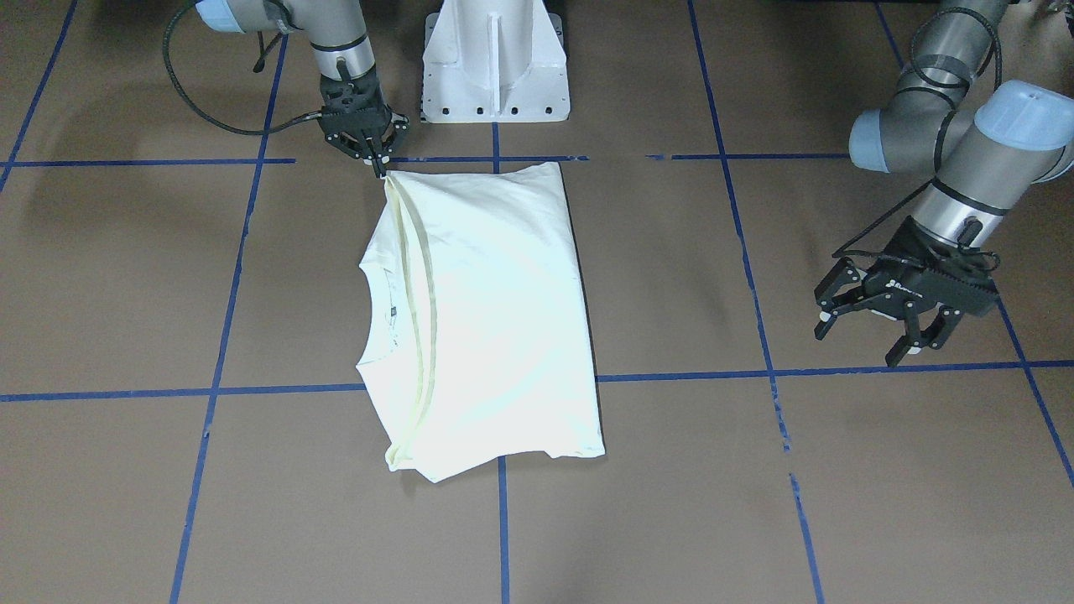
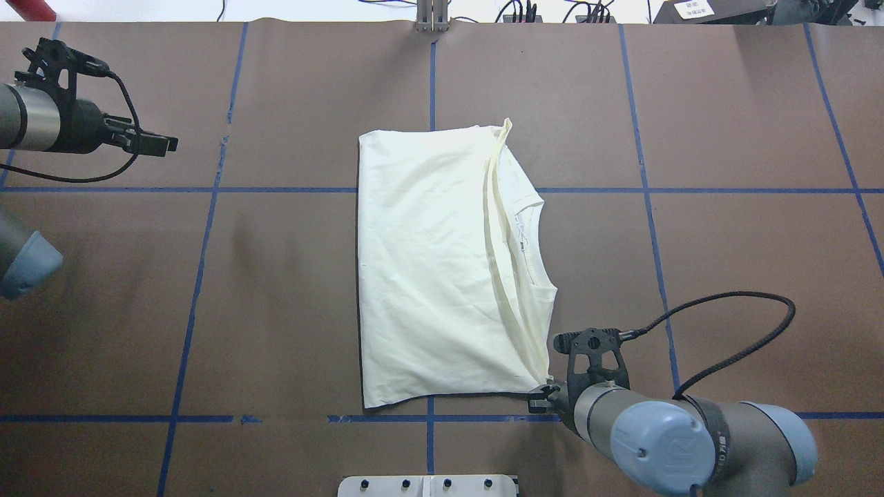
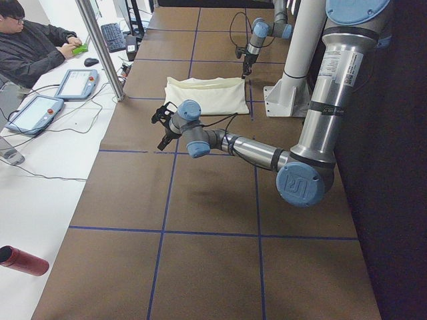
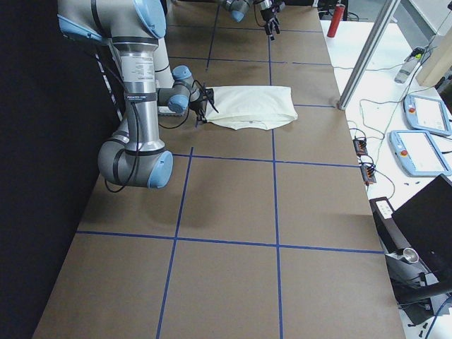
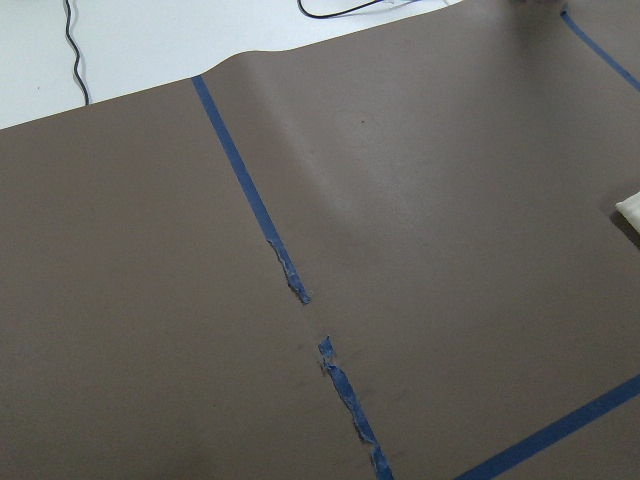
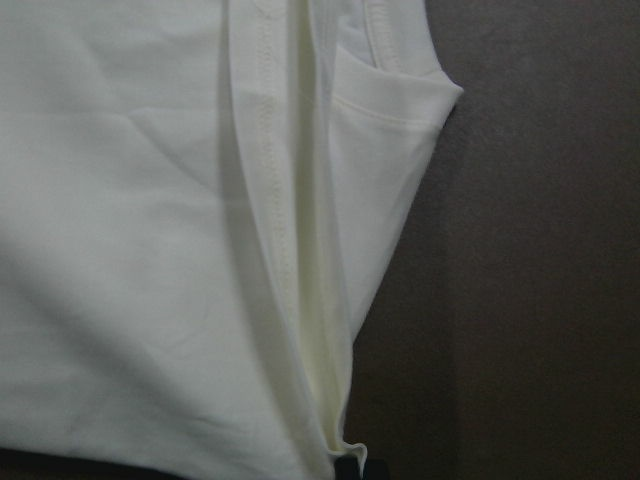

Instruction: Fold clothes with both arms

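The shirt (image 2: pixel 435 262) lay folded in the middle of the table (image 2: pixel 725 276), plain side up, its neckline turned toward the robot's right. A doubled hem ran as a band from the near corner to the far edge. The near edge lay close to the white base (image 1: pixel 495 63).

The right gripper (image 1: pixel 379 164) was clamped on the shirt's near right corner, its fingers pressed together on the cloth at table level. The left gripper (image 1: pixel 873 331) hung above the table well off to the robot's left, fingers spread and holding nothing.

The table was covered in a matt brown sheet marked into large squares by blue tape (image 5: pixel 245 175). In the left wrist view one strip was torn and frayed, with a gap in it.

Beyond the table's far edge ran a white desk. A person (image 3: pixel 30 50) sat there with both hands on a green object, beside two pendants (image 3: pixel 77 83) with screens, a keyboard and trailing wires. A metal post (image 3: pixel 100 50) stood at that edge, and a red bottle (image 3: pixel 23 260) lay on the desk nearer the camera.
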Available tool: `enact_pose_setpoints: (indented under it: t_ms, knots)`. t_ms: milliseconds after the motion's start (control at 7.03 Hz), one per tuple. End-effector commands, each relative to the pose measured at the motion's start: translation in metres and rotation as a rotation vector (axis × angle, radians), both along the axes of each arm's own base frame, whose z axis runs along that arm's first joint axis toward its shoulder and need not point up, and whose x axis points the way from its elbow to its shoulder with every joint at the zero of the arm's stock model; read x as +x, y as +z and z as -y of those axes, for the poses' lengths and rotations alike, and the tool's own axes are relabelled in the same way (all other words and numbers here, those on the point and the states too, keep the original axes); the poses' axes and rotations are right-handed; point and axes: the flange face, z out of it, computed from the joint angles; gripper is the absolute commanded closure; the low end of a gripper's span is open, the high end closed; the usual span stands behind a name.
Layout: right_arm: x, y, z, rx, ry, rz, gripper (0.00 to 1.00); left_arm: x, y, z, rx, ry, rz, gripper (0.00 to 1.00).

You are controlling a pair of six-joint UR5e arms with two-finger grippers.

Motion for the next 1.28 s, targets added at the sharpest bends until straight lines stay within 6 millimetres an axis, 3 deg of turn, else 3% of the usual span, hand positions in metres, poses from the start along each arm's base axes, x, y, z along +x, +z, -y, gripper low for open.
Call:
enact_pose_setpoints:
  t_ms: [0,142,285,427,712,854,996,1138]
  knots:
    - [0.002,0.007,-0.024,-0.076,0.118,0.116,1.0,0.0,-0.001,0.0,0.002,0.0,0.001,0.0]
    - [0.001,0.007,-0.023,-0.072,0.123,0.117,0.61,0.0,-0.001,0.0,0.001,0.0,0.0,0.0]
    - [0.001,0.007,-0.023,-0.052,0.133,0.113,0.01,0.0,-0.001,0.0,0.001,0.0,0.0,0.0]
    - [0.003,0.003,-0.019,-0.041,0.13,0.118,0.0,0.0,-0.002,0.001,0.003,-0.001,-0.002,0.0]
    - [0.017,-0.018,0.006,-0.029,0.178,0.257,0.0,-0.001,-0.014,-0.003,-0.06,-0.038,-0.066,0.0]
    - [0.027,-0.024,0.023,-0.069,0.244,0.326,0.0,-0.001,-0.04,-0.015,-0.138,-0.084,-0.17,0.0]
    - [0.034,-0.029,0.039,-0.112,0.305,0.36,0.0,0.001,-0.053,-0.045,-0.221,-0.104,-0.251,0.0]
    - [0.041,-0.029,0.052,-0.16,0.361,0.383,0.01,0.018,-0.073,-0.08,-0.353,-0.124,-0.363,0.0]
